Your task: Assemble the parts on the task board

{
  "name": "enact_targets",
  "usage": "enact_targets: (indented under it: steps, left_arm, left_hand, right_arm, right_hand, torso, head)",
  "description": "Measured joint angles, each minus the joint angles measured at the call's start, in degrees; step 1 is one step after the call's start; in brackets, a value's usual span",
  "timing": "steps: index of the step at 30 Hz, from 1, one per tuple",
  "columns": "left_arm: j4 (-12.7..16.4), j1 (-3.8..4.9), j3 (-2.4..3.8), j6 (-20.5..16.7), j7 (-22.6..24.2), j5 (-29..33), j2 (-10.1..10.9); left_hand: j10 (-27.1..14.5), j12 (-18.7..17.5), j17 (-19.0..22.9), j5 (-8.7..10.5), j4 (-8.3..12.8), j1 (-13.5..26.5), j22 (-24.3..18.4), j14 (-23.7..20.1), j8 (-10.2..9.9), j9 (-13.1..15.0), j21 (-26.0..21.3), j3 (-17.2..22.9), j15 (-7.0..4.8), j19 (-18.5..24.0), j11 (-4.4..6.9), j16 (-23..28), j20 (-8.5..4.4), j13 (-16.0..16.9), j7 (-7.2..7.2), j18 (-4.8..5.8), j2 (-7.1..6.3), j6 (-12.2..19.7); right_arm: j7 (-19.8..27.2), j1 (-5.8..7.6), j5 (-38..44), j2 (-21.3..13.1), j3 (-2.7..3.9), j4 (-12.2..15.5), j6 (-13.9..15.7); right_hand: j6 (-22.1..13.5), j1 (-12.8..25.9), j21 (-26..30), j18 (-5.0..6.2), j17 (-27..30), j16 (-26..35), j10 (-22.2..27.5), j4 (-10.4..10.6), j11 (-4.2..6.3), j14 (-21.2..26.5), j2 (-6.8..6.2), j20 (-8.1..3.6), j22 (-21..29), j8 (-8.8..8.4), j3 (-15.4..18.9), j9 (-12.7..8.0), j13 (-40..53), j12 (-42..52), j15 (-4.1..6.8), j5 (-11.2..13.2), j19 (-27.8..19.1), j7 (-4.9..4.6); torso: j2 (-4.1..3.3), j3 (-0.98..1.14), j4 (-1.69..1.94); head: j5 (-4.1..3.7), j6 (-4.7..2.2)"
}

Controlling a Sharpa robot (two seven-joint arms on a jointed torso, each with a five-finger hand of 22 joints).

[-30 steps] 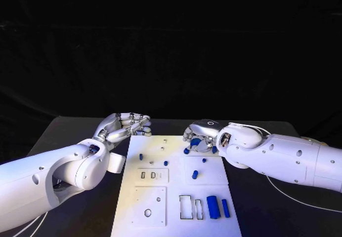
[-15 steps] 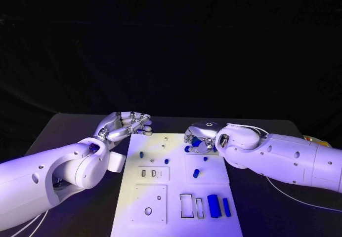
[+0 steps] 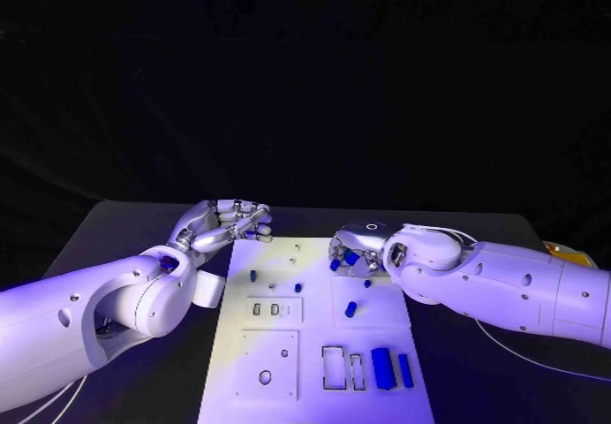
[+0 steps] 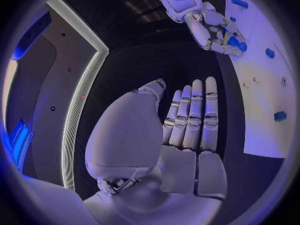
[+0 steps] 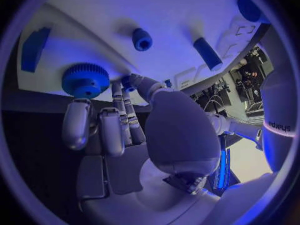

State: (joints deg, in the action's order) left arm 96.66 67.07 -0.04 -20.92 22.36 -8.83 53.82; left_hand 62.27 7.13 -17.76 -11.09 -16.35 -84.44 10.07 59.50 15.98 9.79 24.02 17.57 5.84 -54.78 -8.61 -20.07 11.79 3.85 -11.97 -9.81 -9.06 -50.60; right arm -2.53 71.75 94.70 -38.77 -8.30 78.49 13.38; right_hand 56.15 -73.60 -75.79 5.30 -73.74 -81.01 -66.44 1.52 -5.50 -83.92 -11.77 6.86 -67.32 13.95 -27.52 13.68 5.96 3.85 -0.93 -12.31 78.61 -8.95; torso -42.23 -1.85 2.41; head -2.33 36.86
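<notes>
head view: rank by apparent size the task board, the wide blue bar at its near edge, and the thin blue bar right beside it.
1. task board
2. wide blue bar
3. thin blue bar

The bars look alike in length; the wide one is plainly broader.

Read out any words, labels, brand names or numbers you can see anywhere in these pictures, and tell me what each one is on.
"sharpa", partly legible, on the right arm in the right wrist view; the lettering is small and curved.
The task board carries no readable text.
The blue parts show none.
The left hand and right hand show none.
</notes>
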Motion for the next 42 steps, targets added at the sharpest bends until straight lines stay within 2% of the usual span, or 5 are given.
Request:
enact_targets:
  steps: [9, 13, 14, 29, 42]
  left_arm:
    - [-0.07, 0.00, 0.00, 0.09, -0.10, 0.02, 0.00]
    - [-0.10, 0.00, 0.01, 0.13, -0.18, 0.02, 0.01]
    - [-0.10, 0.00, 0.01, 0.13, -0.20, 0.03, 0.02]
    - [-0.62, 0.01, 0.01, 0.22, -0.62, 0.21, 0.11]
    - [-0.75, 0.03, 0.01, 0.27, -0.87, 0.52, -0.05]
  left_hand:
    - [0.00, 0.00, -0.06, 0.00, -0.16, 0.00, -0.01, 0.00, 0.00, 0.00, 0.00, 0.16, 0.00, 0.00, 0.00, 0.00, 0.00, 0.00, 0.00, 0.02, 0.00, 0.00]
    - [0.00, 0.00, -0.06, 0.00, -0.16, 0.00, 0.00, 0.00, 0.00, 0.00, 0.06, 0.16, 0.00, 0.00, 0.00, 0.00, 0.00, 0.00, 0.00, 0.02, 0.00, 0.00]
    - [0.00, 0.00, -0.06, 0.00, -0.16, 0.00, 0.02, 0.00, 0.00, -0.01, 0.22, 0.16, 0.00, 0.00, 0.00, 0.00, 0.00, 0.00, 0.00, 0.02, 0.00, 0.00]
    - [-0.22, -0.22, -0.23, 0.00, 0.00, 0.00, 0.04, 0.00, -0.24, -0.01, 0.22, 0.31, 0.00, 0.01, -0.21, 0.22, 0.00, 0.00, -0.21, 0.03, 0.00, 0.22]
    - [-0.22, -0.21, -0.23, 0.00, 0.00, 0.00, 0.10, -0.01, -0.24, -0.01, 0.22, 0.31, 0.01, 0.01, -0.21, 0.22, 0.00, 0.00, -0.21, 0.05, 0.00, 0.22]
  right_arm:
    - [0.03, -0.16, 0.04, 0.12, 0.04, 0.02, 0.58]
    - [-0.26, -0.24, 0.04, 0.04, -0.01, 0.10, 1.54]
    - [-0.38, -0.24, 0.04, 0.00, -0.01, 0.13, 1.84]
    - [-2.85, -0.16, -0.81, -0.16, 0.04, 1.92, 10.12]
    - [-4.92, 0.03, -2.37, 6.50, 0.09, -3.40, 14.73]
  right_hand:
    - [1.44, -0.57, -1.07, 0.00, -0.55, -0.87, -1.93, 0.38, 0.54, 0.00, 0.86, -0.40, -1.68, 1.11, -1.19, 0.68, 0.43, 0.22, 0.00, 0.01, 0.40, 0.55]
    - [2.43, -0.90, -1.92, 0.00, -0.87, -1.22, -2.91, 0.61, 1.01, -0.11, 2.30, -0.60, -2.54, 2.03, -2.89, 1.41, 0.68, 0.22, 0.54, 2.52, 0.60, 0.95]
    - [2.64, -0.90, -1.92, -0.51, -0.87, -1.22, -3.10, 0.68, 1.17, -0.11, 2.45, -0.60, -2.71, 2.26, -3.23, 1.69, 0.76, 0.22, 0.54, 2.61, 0.60, 1.00]
    - [2.73, -1.19, -2.40, -0.89, -1.02, -1.76, -4.88, 0.39, 1.85, -0.11, 3.97, -0.80, -3.67, 2.90, -4.84, 1.67, 1.32, 0.50, 0.95, 3.35, 0.80, 1.17]
    - [2.55, -1.13, -2.40, -0.89, -1.01, -1.76, -4.88, 0.45, 1.84, -0.11, 4.02, -0.80, -3.66, 2.90, -4.90, 1.66, 1.29, 0.45, 0.95, 3.25, 0.80, 1.35]
  torso:
    - [-0.06, -0.05, 0.00]
    - [-0.07, -0.07, -0.03]
    - [-0.08, -0.10, -0.03]
    - [-0.08, -0.17, -0.01]
    - [-0.30, -0.17, 0.14]
  head:
    - [0.15, 0.19]
    - [0.15, 0.52]
    - [0.16, 0.57]
    - [0.44, 0.02]
    - [0.44, -0.65]
